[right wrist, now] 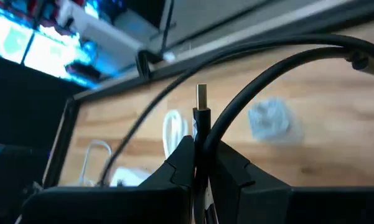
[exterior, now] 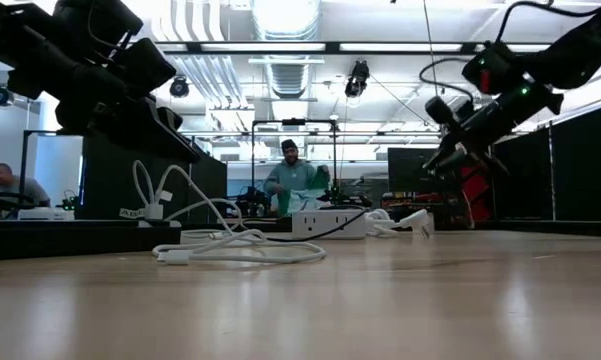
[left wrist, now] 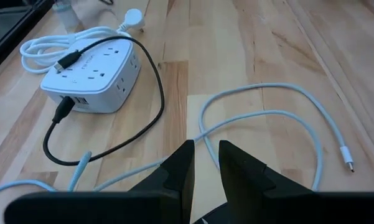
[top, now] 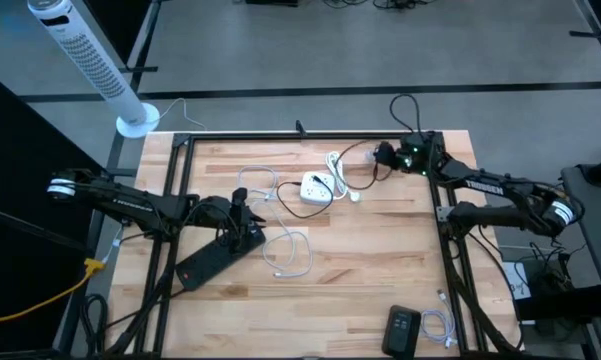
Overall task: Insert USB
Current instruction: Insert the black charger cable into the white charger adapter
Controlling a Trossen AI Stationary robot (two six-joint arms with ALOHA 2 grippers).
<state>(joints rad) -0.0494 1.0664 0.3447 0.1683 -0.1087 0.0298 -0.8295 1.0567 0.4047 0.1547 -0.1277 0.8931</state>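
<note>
The right tool (right wrist: pixel 200 163) pinches the black USB plug (right wrist: pixel 201 106) above the table's (top: pixel 380 270) far edge; the white power strip (top: pixel 317 189) lies among loose cables; the left tool (left wrist: pixel 203 165), nearly pressed together, holds nothing

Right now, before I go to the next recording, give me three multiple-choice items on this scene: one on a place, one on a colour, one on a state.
1. Where on the table is the white power strip?
A. far middle
B. near right corner
C. near left corner

2. What colour is the cable already plugged into the power strip's side?
A. yellow
B. black
C. red

3. What is the right gripper doing?
A. hanging open
B. shut on the black USB plug
C. shut on the white cable

Key:
1 A, the high view shows it toward the far edge.
2 B, the left wrist view shows the black cable entering it.
3 B, the right wrist view shows its fingers pinching the black USB plug.
</note>
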